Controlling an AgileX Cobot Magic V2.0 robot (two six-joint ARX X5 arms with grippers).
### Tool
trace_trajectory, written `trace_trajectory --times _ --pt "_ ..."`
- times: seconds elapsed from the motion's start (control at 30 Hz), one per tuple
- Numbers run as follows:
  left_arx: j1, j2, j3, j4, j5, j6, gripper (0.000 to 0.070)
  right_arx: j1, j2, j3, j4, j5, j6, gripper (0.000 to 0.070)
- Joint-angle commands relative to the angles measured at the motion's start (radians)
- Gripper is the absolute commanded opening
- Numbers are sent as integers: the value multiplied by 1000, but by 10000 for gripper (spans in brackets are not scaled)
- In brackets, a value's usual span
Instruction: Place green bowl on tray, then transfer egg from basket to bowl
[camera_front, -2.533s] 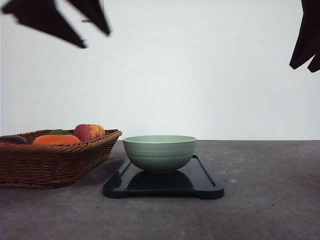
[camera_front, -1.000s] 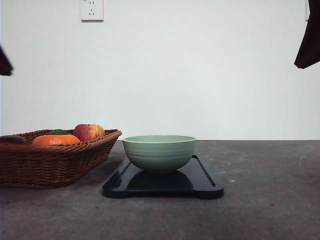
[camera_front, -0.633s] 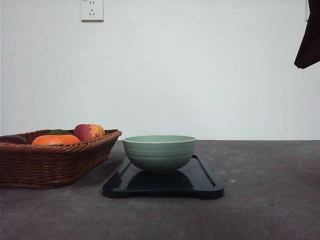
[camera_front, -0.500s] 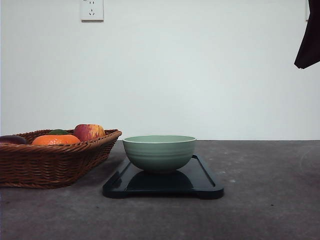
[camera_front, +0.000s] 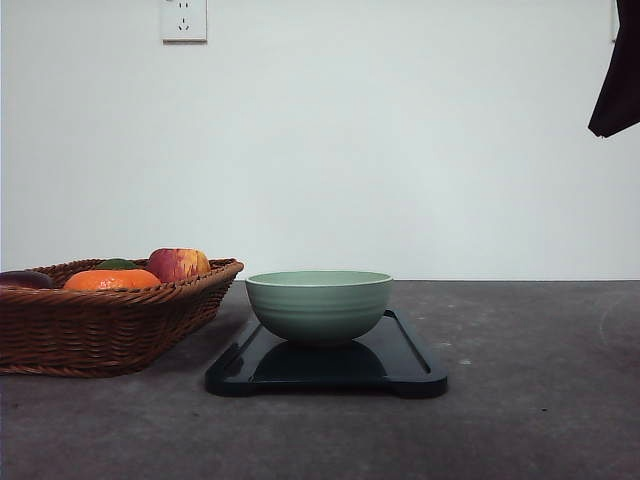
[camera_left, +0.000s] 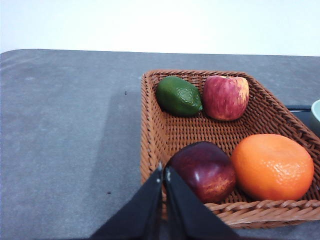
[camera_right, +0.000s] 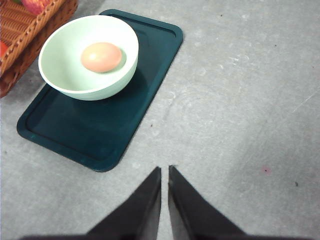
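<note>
Your right tool (camera_right: 164, 171) hangs above bare grey worktop (camera_right: 240, 100) with its two dark fingers drawn together, only a thin slit between the tips, clenched on nothing. Ahead of it and off to one side lies the tray (camera_right: 145, 85), flat on the worktop and well apart from the fingertips. The green bowl (camera_right: 65, 82) sits upright on the tray, toward the end nearer the basket (camera_right: 30, 35), and the egg (camera_right: 101, 57) rests inside the bowl, slightly off its middle. In the front view you see a dark part of this arm (camera_front: 618, 75) high at the right edge, far above the bowl (camera_front: 319, 305) and tray (camera_front: 400, 365).

Your left tool (camera_left: 163, 172) is also pinched closed and empty, its tips held over the near rim of the basket (camera_left: 150, 125). Just beyond the tips lies a dark red-purple fruit (camera_left: 202, 170), possibly a plum or a dark apple; the view does not settle it. Beside that fruit sits an orange (camera_left: 272, 166), touching or nearly touching it. Farther from the tool, against the far wall of the basket, a green lime (camera_left: 178, 96) and a red apple (camera_left: 225, 97) lie side by side. The basket stands just beside the tray, close but apart in the front view (camera_front: 110, 325).
</note>
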Motion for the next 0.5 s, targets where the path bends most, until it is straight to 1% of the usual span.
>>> trace_trajectory --times 0.0,0.33,0.37,0.43,0.47 --pt "0 0 -19 17 -3 1 0 5 4 8 10 1 10 17" --pt "0 0 -19 17 -3 1 0 5 4 8 10 1 8 17" --pt "0 0 -19 17 -3 1 0 5 4 8 11 2 -2 17" --pt "0 0 -19 17 -3 1 0 5 3 8 13 21 -90 17" --pt "0 0 -19 17 -3 1 0 4 -1 7 11 32 -118 17"
